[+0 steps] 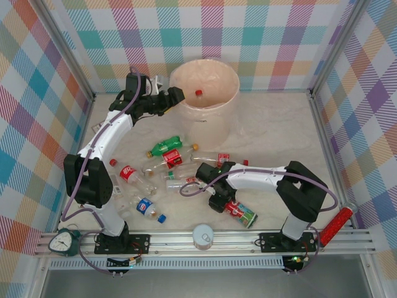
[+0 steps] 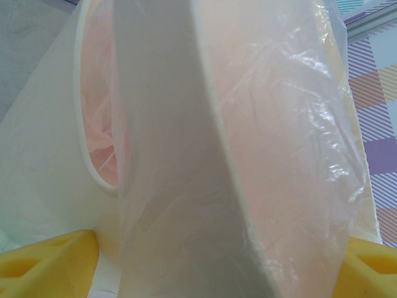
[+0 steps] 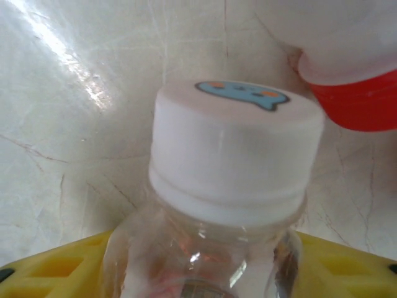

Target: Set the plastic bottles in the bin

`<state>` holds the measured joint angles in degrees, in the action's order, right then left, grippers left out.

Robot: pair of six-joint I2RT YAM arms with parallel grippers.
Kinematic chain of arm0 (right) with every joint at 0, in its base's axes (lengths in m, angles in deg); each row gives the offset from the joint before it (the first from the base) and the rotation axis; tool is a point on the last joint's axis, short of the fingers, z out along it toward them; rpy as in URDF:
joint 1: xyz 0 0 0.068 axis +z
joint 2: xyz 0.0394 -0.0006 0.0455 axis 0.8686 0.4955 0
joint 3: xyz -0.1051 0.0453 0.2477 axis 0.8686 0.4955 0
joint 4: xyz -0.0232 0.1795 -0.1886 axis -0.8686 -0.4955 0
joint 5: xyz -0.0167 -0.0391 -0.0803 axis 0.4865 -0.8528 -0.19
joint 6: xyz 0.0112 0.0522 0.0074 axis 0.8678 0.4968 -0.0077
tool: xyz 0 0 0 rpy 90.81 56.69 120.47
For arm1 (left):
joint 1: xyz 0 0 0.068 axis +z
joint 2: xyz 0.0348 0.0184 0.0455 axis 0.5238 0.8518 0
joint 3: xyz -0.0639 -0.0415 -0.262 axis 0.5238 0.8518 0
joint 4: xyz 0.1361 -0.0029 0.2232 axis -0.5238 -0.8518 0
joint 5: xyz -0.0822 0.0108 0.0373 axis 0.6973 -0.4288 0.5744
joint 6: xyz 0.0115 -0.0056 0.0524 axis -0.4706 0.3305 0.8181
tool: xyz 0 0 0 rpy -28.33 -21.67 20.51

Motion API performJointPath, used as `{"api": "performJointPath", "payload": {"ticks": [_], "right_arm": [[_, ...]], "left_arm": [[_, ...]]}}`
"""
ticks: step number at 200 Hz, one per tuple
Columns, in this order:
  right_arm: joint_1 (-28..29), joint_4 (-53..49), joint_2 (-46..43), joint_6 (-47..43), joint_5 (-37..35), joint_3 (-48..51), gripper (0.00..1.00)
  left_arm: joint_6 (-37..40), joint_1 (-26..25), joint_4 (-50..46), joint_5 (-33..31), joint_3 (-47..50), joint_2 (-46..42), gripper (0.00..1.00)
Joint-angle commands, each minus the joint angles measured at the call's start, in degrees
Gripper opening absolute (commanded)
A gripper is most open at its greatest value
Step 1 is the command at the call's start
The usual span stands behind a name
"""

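Bin [image 1: 205, 118] at 12 o'clock; left gripper [image 1: 175, 95] at its 9 o'clock rim, opening and load unclear.
Right gripper [image 3: 201, 270] straddles white-capped bottle [image 3: 236, 149] mid counter [image 1: 273, 136], clamp unconfirmed. Seat it fully before lifting and clear the red-capped neighbour [image 3: 353, 93] at 2 o'clock.

The bin [image 1: 205, 121] is standing at the far middle of the table [image 1: 273, 130], with a binned bottle [image 1: 199, 92] lying inside it and the left gripper [image 1: 177, 95] hanging at its left rim. The other bottles [image 1: 169, 158] are lying scattered in front of it, between the arms. The right gripper [image 3: 201, 273] is straddling one scattered bottle [image 3: 236, 155], with a neighbouring cap [image 3: 360, 102] sitting just beyond it. A jar [image 1: 203, 236] is resting on the near rail, between the bases.
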<state>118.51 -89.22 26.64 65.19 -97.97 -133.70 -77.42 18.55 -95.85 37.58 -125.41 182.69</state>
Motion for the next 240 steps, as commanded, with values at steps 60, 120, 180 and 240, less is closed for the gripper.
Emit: {"api": "performJointPath", "payload": {"ticks": [60, 120, 180, 240], "right_arm": [[-0.92, -8.36, -11.53, -0.76, 0.98, -4.92, 0.5], [-12.74, -10.8, -26.09, -4.83, 6.09, -17.59, 0.39], [-31.39, -3.79, -17.41, -2.22, -1.21, -44.64, 0.31], [-33.72, 8.27, -1.75, 1.08, 3.87, -67.97, 0.28]], "left_arm": [[1.72, -0.15, -5.11, 0.99, 1.01, 1.04, 0.83], [0.17, -0.15, -3.46, 2.19, 2.06, 1.51, 0.84], [-0.58, -0.44, -2.64, 2.15, 2.77, 1.35, 0.83], [-0.76, -0.76, -2.49, 1.91, 3.17, 1.55, 0.83]]}}
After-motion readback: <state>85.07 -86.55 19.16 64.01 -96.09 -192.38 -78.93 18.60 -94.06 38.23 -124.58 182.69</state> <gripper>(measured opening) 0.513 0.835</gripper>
